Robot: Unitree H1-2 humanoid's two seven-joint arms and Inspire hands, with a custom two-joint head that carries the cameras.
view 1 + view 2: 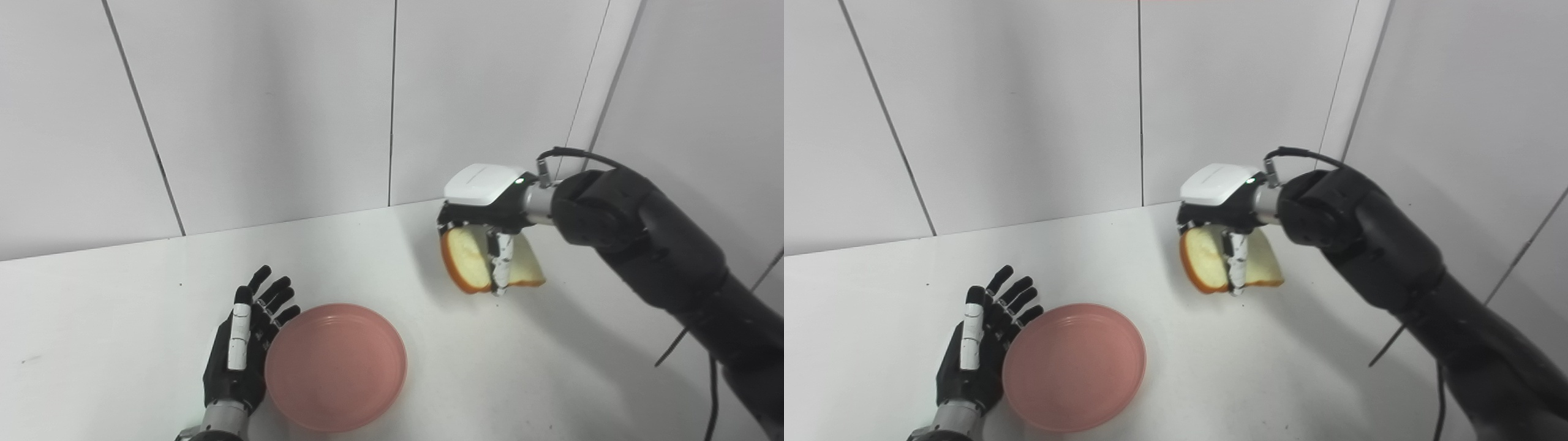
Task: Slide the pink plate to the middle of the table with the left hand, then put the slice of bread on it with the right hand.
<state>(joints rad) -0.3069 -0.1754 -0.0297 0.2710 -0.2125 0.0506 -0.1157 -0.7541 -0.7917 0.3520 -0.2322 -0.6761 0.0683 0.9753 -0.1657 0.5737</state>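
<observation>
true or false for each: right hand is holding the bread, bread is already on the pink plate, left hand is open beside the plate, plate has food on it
1. The right hand holds the slice of bread. True.
2. The bread already lies on the pink plate. False: it is held in the air, off to the plate's right.
3. The left hand is open, against the plate's left rim. True.
4. The plate has food on it. False: nothing lies on it.

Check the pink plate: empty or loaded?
Empty. The pink plate shows only its bare inside; the slice of bread hangs tilted in the right hand, off to the plate's far right.
</observation>
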